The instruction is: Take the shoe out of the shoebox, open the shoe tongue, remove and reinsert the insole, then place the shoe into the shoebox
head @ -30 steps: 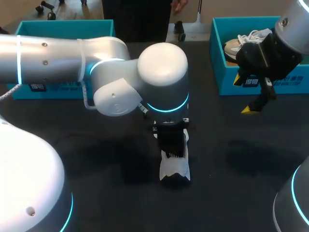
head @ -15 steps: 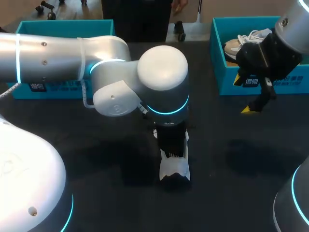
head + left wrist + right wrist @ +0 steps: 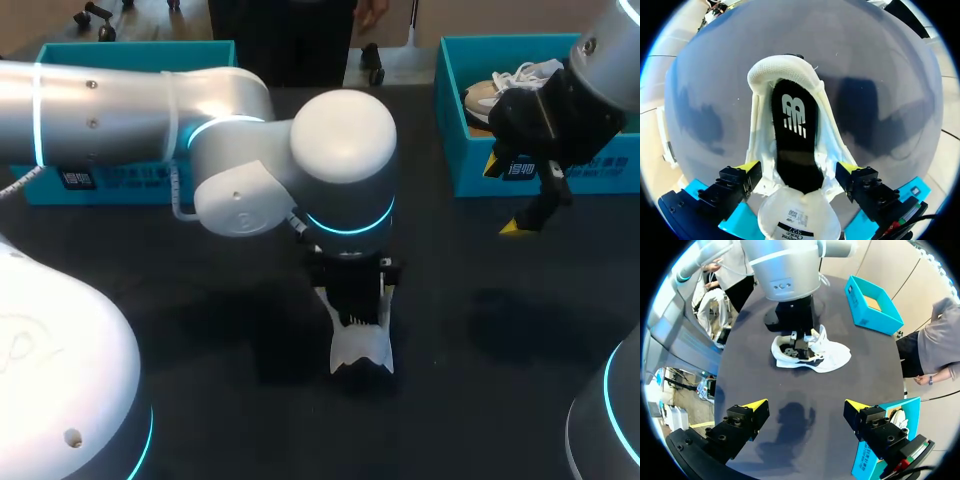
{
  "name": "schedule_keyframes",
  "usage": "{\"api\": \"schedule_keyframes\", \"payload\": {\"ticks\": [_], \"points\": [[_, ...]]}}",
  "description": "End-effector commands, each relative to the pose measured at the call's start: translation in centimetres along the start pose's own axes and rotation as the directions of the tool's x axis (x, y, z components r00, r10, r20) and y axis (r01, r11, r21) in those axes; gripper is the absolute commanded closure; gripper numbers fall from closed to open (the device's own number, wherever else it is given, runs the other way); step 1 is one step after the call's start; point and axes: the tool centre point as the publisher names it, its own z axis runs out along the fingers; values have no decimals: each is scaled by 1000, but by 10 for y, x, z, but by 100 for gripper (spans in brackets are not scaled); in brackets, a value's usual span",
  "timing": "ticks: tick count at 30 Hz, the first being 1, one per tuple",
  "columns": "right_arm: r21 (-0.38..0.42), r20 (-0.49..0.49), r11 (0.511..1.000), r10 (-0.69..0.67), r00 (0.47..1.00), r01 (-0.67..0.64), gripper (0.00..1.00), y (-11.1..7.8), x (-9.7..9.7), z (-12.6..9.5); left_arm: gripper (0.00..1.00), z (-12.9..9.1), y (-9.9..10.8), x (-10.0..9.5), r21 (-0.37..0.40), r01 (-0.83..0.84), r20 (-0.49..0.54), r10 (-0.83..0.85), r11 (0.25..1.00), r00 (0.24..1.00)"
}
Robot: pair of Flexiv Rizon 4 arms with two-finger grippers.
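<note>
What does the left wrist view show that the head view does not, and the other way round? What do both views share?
Only the left wrist view: the inside of the shoe, with the black insole, the tongue folded back, and the open left gripper with one yellow tip on each side of the shoe.

Only the head view: the right gripper above the table, the right shoebox holding a second shoe, and the left shoebox.

Both: the white shoe lying on the dark table under the left arm.
</note>
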Motion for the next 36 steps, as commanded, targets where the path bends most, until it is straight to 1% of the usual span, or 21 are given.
{"api": "schedule_keyframes", "payload": {"ticks": [1, 5, 11, 21, 27, 34, 35, 36], "points": [[3, -2, 1000, 1, 1000, -1, 0, 1, -1, 2, 0, 1, 2, 3, 0, -1, 6, 1, 1000, 1000], [3, -2, 1000, 1, 1000, -1, 0, 1, -1, 2, 0, 2, 8, 4, 2, 0, 2, 0, 1000, 1000], [3, -2, 1000, 1, 1000, -1, 0, 1, -1, 2, 0, -4, 19, 5, 9, -24, -6, 24, 1000, 1000], [3, -2, 1000, 1, 1000, -1, 0, 1, -1, 2, 0, -3, 43, 6, 11, -24, -24, 25, 1000, 999], [3, -2, 1000, 1, 1000, -1, 0, 1, -1, 2, 0, -13, 61, 9, 26, -38, 0, 38, 999, 999], [3, -2, 1000, 1, 1000, -1, 0, 1, -1, 2, 0, -23, 84, 9, -7, -52, 0, 52, 999, 999], [3, -2, 1000, 1, 1000, -1, 0, 1, -1, 2, 6, -23, 85, 9, -8, -53, 0, 53, 999, 999], [3, -2, 1000, 1, 1000, -1, 0, 1, -1, 2, 24, -24, 87, 8, -9, -54, 1, 54, 998, 999]]}}
